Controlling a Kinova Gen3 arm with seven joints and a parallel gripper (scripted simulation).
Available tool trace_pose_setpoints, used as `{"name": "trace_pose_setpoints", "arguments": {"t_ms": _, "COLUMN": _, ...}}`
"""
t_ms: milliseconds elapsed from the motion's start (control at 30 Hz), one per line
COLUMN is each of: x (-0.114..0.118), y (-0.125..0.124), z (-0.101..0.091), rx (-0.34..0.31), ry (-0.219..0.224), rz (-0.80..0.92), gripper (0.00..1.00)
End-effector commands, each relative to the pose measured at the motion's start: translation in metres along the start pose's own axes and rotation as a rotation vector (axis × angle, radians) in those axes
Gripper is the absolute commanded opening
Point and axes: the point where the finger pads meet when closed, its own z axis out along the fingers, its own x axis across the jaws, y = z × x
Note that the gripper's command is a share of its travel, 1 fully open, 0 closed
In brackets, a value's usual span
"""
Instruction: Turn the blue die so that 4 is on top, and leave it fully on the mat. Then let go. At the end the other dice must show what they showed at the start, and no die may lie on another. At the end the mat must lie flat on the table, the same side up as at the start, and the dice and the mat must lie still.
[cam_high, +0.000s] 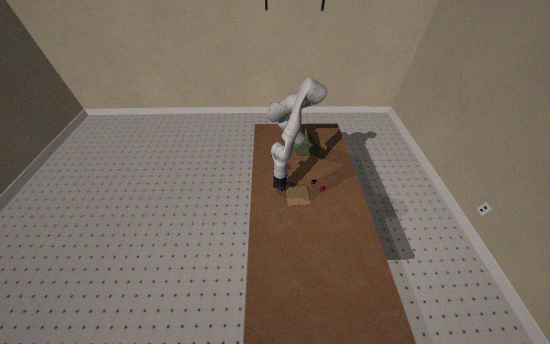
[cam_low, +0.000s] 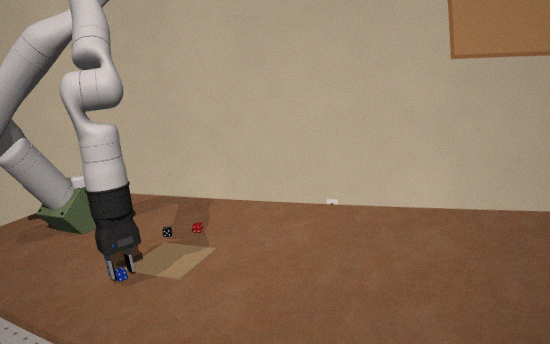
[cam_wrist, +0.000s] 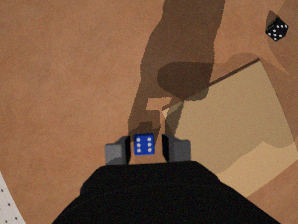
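Top view: a long brown table (cam_high: 320, 280) with a fine matte grain is seen on a grey tiled floor (cam_high: 125, 225) dotted in a regular grid. A flat tan square mat (cam_high: 298, 195) lies on the table. The white, smooth-shelled arm (cam_high: 292, 125) rises from a green base (cam_high: 306, 146) and folds down to the gripper (cam_high: 279, 188), just beside the mat's left edge. A black die (cam_high: 314, 181) and a red die (cam_high: 322, 188) are seen as specks on the bare table, near the mat and apart from each other. The blue die is too small to be resolved here.

Exterior view: the blue die (cam_low: 121, 274), a small cube with white pips, is seen on the bare table just off the mat's (cam_low: 175, 260) near corner, not on it. It lies between the fingertips of the gripper (cam_low: 119, 270), whose dark body points nearly straight down with a slight tilt. The fingers (cam_low: 109, 270) are spread moderately and straddle the die; a firm hold is not shown, so the gripper is judged open. The black die (cam_low: 167, 231) and red die (cam_low: 197, 227) rest behind the mat.

Wrist view: the blue die (cam_wrist: 144, 144) is framed between the two grey fingers, six pips facing the camera. The mat (cam_wrist: 233, 123) lies to the right, and the black die (cam_wrist: 277, 30) beyond it.
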Motion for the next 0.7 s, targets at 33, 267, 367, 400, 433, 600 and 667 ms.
{"name": "trace_pose_setpoints", "arguments": {"t_ms": 33, "x": -0.0019, "y": -0.0005, "z": 0.0045, "rx": 0.004, "ry": -0.002, "rz": 0.004, "gripper": 0.70}}
{"name": "trace_pose_setpoints", "arguments": {"t_ms": 267, "x": -0.0020, "y": -0.0005, "z": 0.0065, "rx": 0.004, "ry": -0.002, "rz": 0.004, "gripper": 0.70}}
{"name": "trace_pose_setpoints", "arguments": {"t_ms": 367, "x": -0.0020, "y": -0.0005, "z": 0.0066, "rx": 0.004, "ry": -0.002, "rz": 0.004, "gripper": 0.70}}
{"name": "trace_pose_setpoints", "arguments": {"t_ms": 400, "x": -0.0020, "y": -0.0005, "z": 0.0066, "rx": 0.004, "ry": -0.002, "rz": 0.004, "gripper": 0.70}}
{"name": "trace_pose_setpoints", "arguments": {"t_ms": 433, "x": -0.0020, "y": -0.0005, "z": 0.0066, "rx": 0.004, "ry": -0.002, "rz": 0.004, "gripper": 0.70}}
{"name": "trace_pose_setpoints", "arguments": {"t_ms": 600, "x": -0.0020, "y": -0.0005, "z": 0.0066, "rx": 0.004, "ry": -0.002, "rz": 0.004, "gripper": 0.70}}
{"name": "trace_pose_setpoints", "arguments": {"t_ms": 667, "x": -0.0020, "y": -0.0005, "z": 0.0066, "rx": 0.004, "ry": -0.002, "rz": 0.004, "gripper": 0.70}}
